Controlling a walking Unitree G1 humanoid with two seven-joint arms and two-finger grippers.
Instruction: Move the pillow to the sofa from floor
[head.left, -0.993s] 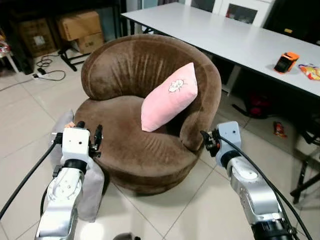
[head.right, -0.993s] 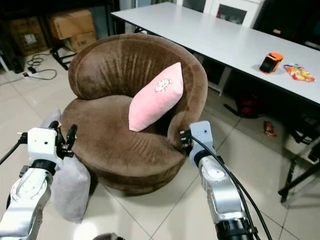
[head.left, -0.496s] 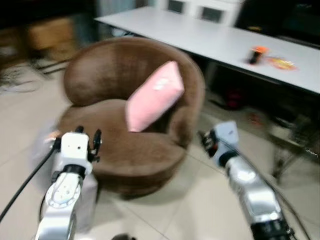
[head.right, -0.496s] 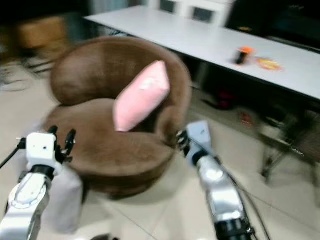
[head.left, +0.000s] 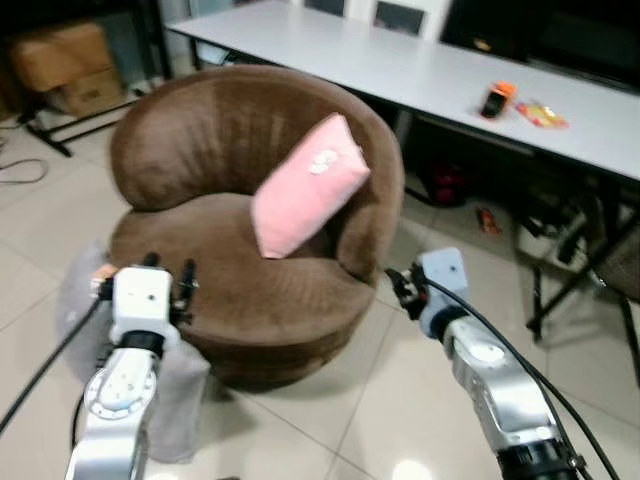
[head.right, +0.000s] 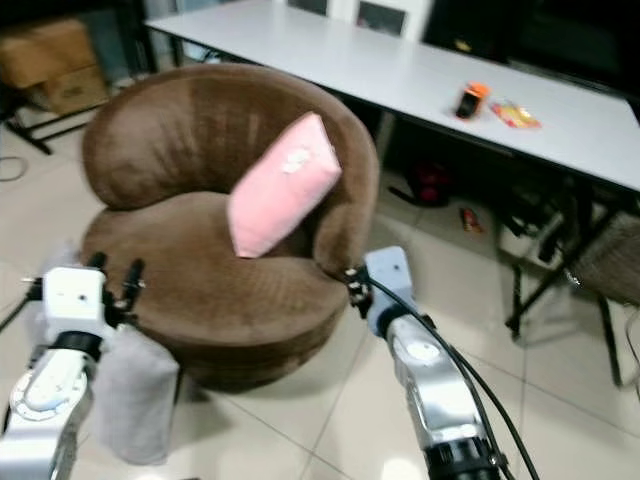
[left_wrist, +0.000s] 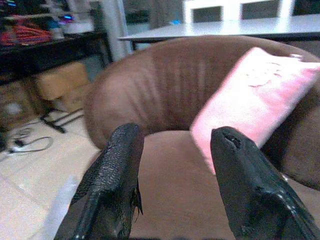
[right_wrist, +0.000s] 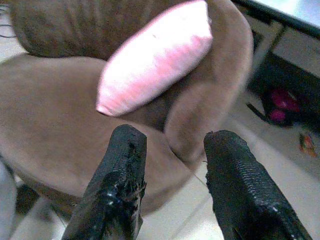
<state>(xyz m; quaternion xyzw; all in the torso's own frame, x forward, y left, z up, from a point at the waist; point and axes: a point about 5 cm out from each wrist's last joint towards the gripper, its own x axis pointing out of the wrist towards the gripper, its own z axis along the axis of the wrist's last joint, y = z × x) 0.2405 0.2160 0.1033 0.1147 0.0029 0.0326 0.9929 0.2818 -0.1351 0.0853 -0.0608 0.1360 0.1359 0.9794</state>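
A pink pillow (head.left: 305, 188) leans on the brown sofa (head.left: 210, 250), which stands on tiled floor (head.left: 330, 400).

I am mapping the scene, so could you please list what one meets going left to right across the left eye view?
Grey pillow on the floor → left claw → pink pillow on the brown sofa → right claw → orange object on the white table.

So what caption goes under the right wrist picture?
Open right tool facing the pink pillow leaning on the brown sofa.

Pale tiled floor (head.left: 330, 400), long white table (head.left: 400, 70) (behind), cardboard boxes (head.left: 65, 65)
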